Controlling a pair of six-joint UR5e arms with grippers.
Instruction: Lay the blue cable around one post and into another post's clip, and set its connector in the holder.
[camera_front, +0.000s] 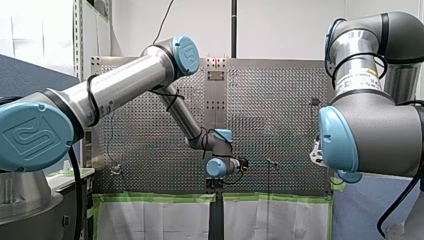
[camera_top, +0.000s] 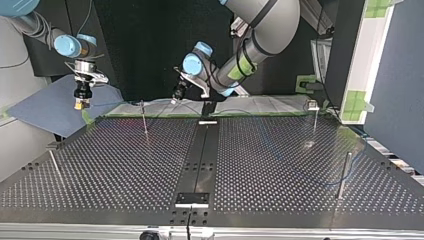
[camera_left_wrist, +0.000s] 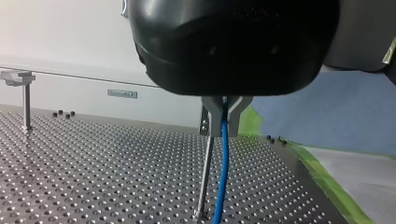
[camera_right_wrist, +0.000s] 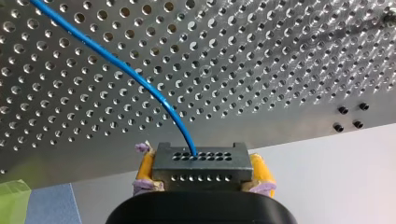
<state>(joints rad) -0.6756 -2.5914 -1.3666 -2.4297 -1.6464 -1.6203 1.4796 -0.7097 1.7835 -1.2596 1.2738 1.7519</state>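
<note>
In the left wrist view my left gripper (camera_left_wrist: 224, 105) has its metal fingers shut on the blue cable (camera_left_wrist: 222, 163), which hangs down to the perforated table beside a thin post (camera_left_wrist: 204, 179). In the top view that gripper (camera_top: 176, 96) hovers at the table's far edge near the same post (camera_top: 144, 119). My right gripper (camera_right_wrist: 201, 169) has yellow pads shut on the dark connector (camera_right_wrist: 201, 158); the cable (camera_right_wrist: 140, 77) leaves it across the plate. In the top view my right gripper (camera_top: 82, 101) hangs beyond the far left corner.
More posts stand on the table: one at the top view's left (camera_top: 54, 164), one far right with a clip (camera_top: 314, 116), one near right (camera_top: 343, 174). A metal bracket (camera_top: 192, 199) sits on the middle strip near the front edge. Green tape lines the far edge.
</note>
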